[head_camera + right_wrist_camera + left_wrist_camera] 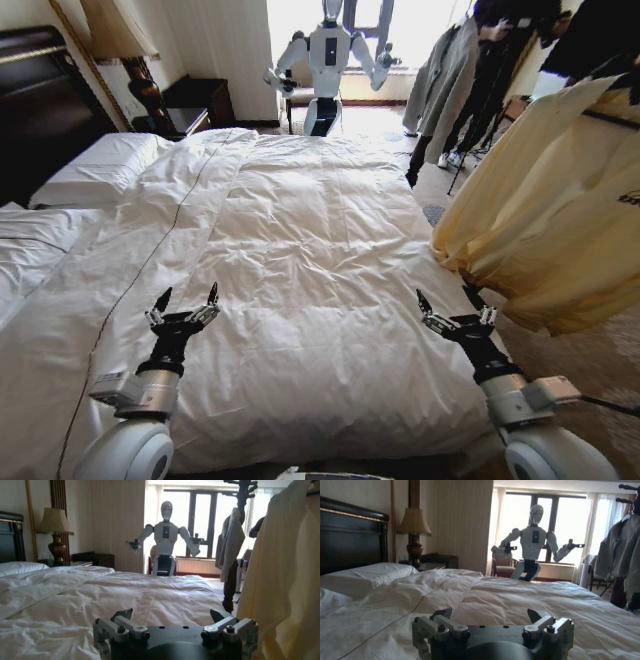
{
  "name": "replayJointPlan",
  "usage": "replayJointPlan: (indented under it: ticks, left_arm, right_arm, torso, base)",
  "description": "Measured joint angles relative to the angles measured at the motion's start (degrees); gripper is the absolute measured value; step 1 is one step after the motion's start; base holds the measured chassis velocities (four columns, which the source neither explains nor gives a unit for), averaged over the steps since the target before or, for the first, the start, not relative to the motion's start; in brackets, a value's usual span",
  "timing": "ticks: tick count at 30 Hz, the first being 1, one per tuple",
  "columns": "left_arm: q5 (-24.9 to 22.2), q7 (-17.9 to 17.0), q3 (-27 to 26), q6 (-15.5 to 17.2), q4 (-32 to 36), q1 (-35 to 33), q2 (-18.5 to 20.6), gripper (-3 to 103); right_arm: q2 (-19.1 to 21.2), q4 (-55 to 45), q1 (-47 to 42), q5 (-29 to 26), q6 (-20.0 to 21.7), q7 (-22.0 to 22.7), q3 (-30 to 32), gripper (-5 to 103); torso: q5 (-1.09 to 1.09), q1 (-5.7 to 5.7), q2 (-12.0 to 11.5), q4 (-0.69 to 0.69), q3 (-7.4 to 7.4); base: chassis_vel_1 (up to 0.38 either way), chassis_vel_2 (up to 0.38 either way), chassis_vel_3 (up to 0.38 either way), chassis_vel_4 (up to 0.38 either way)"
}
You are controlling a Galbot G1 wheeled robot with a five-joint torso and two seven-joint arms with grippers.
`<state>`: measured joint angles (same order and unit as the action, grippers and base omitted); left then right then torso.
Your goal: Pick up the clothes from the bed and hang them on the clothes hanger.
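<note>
Your yellow shirt is not lying on the bed; it hangs to the right of the bed, draped long-axis downward, with a black hanger showing near its top, so the hanging looks done or nearly so; the duvet in front of you carries no garment. The shirt lies up and to the right of your right gripper, which is clearly the nearer one; your left gripper sits well apart from it, over the bed's near left part. Both sets of jaws stand spread wide and released, holding nothing and touching nothing; the right wrist view shows the shirt's fabric just beside that gripper; the left one faces only bedding.
</note>
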<state>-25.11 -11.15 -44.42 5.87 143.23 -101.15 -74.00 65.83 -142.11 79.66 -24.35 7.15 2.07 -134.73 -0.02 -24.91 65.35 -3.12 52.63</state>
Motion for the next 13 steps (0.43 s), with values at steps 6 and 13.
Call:
replayJointPlan:
  ticks: [6,13]
  left_arm:
    - [0.00,0.00,0.00,0.00,0.00,0.00,0.00,100]
    - [0.00,0.00,0.00,0.00,0.00,0.00,0.00,100]
  right_arm:
    - [0.00,0.00,0.00,0.00,0.00,0.00,0.00,100]
    - [0.00,0.00,0.00,0.00,0.00,0.00,0.00,100]
  torso:
    - [0.00,0.00,0.00,0.00,0.00]
    - [0.00,0.00,0.00,0.00,0.00]
  base:
    - [0.000,0.000,0.000,0.000]
    - [0.000,0.000,0.000,0.000]
